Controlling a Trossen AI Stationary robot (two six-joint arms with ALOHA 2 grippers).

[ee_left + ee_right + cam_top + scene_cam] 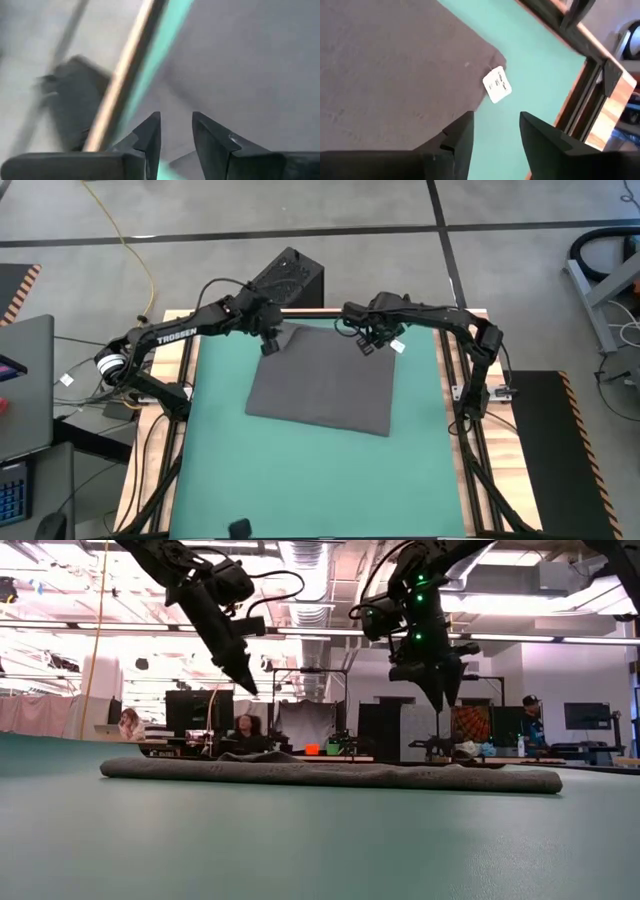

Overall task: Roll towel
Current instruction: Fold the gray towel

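Towel (322, 383) lies flat and unrolled on the green mat (300, 480), its far edge toward the back of the table, and both my grippers hang above that edge without touching it, as the level view shows. Starting on my left: my left gripper (270, 345) hovers over the far left corner, jaws a little apart with nothing between them. That wrist picture is smeared, so I judge my aim over the corner to be uncertain; if I come down off the mark I could pinch the mat's edge or close on air beside the cloth. Across the middle, the towel sits slightly skewed on the mat (its near right corner reaches lower than its near left), so a roll started square to the table would likely come out as a cone rather than an even tube. On my right, my right gripper (372, 340) hovers over the far right corner, jaws apart and empty, with the white tag (496, 84) just ahead of my fingers (462, 135). The risk there is that I grab the tag alone, or only a thin lip of cloth, and it slips out as I fold over. If one side catches and the other misses, the edge would drag crooked and bunch instead of rolling.
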